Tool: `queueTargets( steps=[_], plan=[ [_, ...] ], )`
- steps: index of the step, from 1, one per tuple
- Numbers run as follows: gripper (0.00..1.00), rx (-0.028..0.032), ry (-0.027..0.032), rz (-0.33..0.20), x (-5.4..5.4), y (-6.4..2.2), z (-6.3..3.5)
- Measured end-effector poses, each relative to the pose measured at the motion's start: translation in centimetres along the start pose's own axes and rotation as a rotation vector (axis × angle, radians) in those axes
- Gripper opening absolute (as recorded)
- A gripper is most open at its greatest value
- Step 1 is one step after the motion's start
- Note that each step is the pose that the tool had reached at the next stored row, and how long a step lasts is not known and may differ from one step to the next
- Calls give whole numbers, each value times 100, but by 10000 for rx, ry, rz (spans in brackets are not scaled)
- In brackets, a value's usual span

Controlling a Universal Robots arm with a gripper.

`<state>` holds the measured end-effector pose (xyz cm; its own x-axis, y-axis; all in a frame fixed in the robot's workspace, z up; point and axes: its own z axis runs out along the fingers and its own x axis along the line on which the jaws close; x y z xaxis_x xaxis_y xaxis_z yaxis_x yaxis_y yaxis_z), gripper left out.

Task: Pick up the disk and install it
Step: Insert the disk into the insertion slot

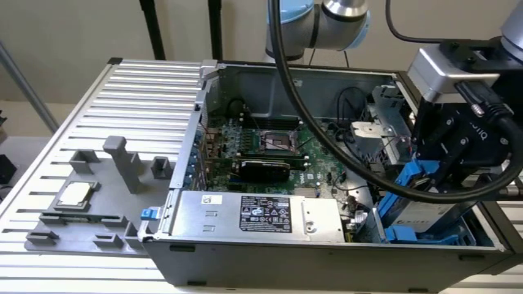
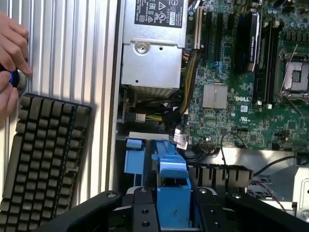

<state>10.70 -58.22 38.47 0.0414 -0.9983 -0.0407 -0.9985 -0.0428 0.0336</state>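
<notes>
Gripper is pinching the disk. In the wrist view its two black fingers are pressing in on either side of the blue carrier bracket, so the gripper is closed on the disk, not spread. The disk is standing on edge, slightly tilted. The silver body and white label are facing the ext. camera, w/ blue bracket showing at top and bottom.

Step in hand, as I'm reading it: pick-up is done and install is under way. The disk's lower end is sitting at the mouth of the blue drive cage, in the corner of the PC case at the ext. view's right. Can't tell if it's touching the cage rails or hanging just above them. It isn't looking seated, since most of the body is showing above the cage.

What this step is calling for, IMO: keeping the bracket square to the cage slot and clear of the wires and the thick black cable looping close by.

Containers:
- The case is holding the mobo, w/ an empty CPU socket.
- The PSU is lying along the near wall, and the cage is beside it.
- Outside the case, on the ribbed table, a grey fixture tray is holding a small square silver chip.

In the wrist view a keyboard is lying on the table, and a person's hand is gripping a small blue-lit knob just beside it.
</notes>
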Motion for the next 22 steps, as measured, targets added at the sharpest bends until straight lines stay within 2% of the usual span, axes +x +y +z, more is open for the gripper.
queueTargets(
  steps=[14,22],
  plan=[
    [0,-49,4,-131,9,-13,210],
    [0,-143,1,-209,14,-44,325]
  ],
)
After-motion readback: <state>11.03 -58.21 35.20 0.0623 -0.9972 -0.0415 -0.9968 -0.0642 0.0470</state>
